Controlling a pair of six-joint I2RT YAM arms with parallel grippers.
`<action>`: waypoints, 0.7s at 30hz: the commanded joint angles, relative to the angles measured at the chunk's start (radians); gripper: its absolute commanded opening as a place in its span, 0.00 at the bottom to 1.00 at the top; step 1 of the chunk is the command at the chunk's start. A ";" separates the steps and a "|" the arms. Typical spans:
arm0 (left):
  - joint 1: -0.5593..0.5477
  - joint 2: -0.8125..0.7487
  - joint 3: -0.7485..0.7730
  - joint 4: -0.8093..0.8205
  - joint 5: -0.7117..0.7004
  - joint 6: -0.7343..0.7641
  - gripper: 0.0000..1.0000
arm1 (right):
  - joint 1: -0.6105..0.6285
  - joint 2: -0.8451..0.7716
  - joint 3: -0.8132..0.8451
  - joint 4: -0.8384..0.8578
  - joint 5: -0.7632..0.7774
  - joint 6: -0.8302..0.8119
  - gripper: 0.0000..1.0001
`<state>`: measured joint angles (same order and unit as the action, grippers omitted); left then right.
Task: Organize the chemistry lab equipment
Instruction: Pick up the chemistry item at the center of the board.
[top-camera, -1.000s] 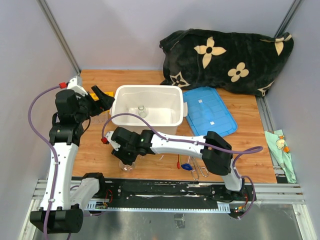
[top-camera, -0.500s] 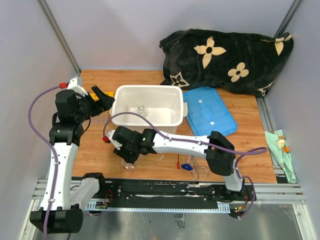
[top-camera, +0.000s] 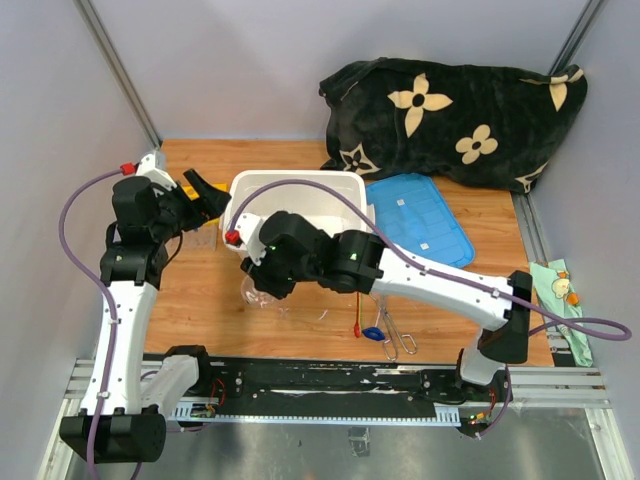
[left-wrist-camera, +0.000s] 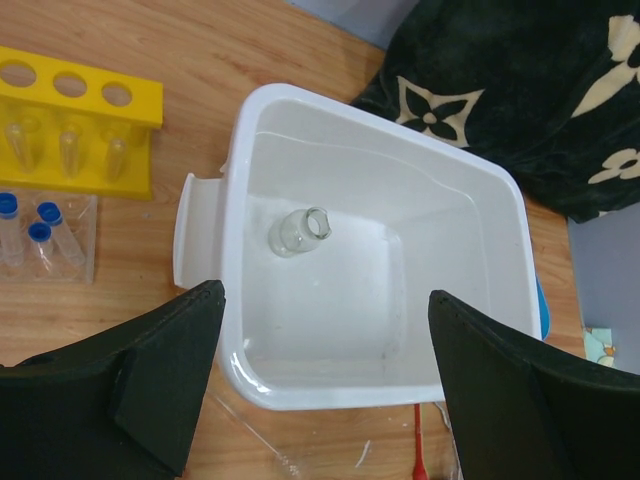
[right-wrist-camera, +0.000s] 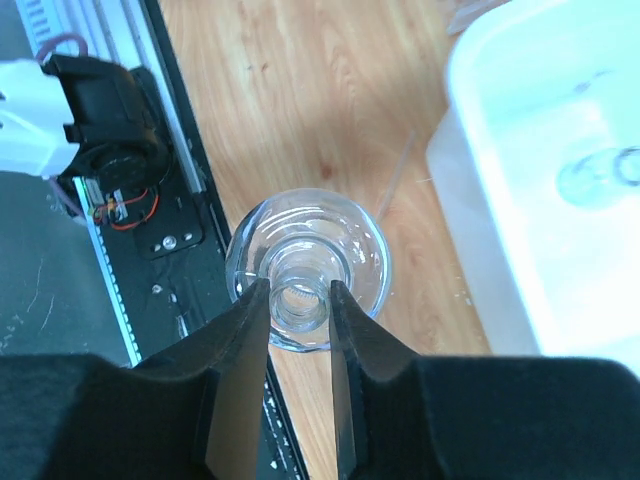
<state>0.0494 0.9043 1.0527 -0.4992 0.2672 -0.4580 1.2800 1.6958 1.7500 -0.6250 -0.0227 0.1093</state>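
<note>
My right gripper (right-wrist-camera: 300, 300) is shut on the neck of a clear round glass flask (right-wrist-camera: 350, 250). It holds the flask (top-camera: 256, 294) upright over the wood, just in front of the white tub's (top-camera: 240, 236) near left corner. A second small glass flask (left-wrist-camera: 298, 231) stands upright inside the tub (left-wrist-camera: 480, 230). My left gripper (left-wrist-camera: 325, 390) hangs open by the tub's left rim, holding nothing. The yellow tube rack (left-wrist-camera: 80, 125) and blue-capped test tubes (left-wrist-camera: 35, 235) sit left of the tub. A red-handled spatula (top-camera: 358, 322) and metal tongs (top-camera: 400, 335) lie near the front edge.
The blue lid (top-camera: 418, 222) lies flat right of the tub. The black flowered cloth (top-camera: 455, 120) is bunched at the back right. A black mounting rail (right-wrist-camera: 150, 200) runs along the table's near edge, close to the held flask.
The right arm has carried the flask from the table's front edge up and toward the tub, its elbow swinging out to the right. The left arm has barely moved.
</note>
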 joint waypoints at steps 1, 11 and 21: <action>0.006 0.013 0.013 0.047 0.019 -0.011 0.87 | -0.051 -0.062 0.069 -0.035 0.057 -0.043 0.01; 0.006 0.082 0.020 0.126 0.047 -0.061 0.84 | -0.276 0.011 0.277 -0.100 -0.051 -0.088 0.01; 0.000 0.104 0.106 0.102 -0.098 -0.164 0.76 | -0.476 0.376 0.746 -0.309 -0.057 -0.102 0.00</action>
<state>0.0494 1.0214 1.0824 -0.4091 0.2535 -0.5705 0.8555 1.9793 2.4275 -0.8494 -0.0856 0.0250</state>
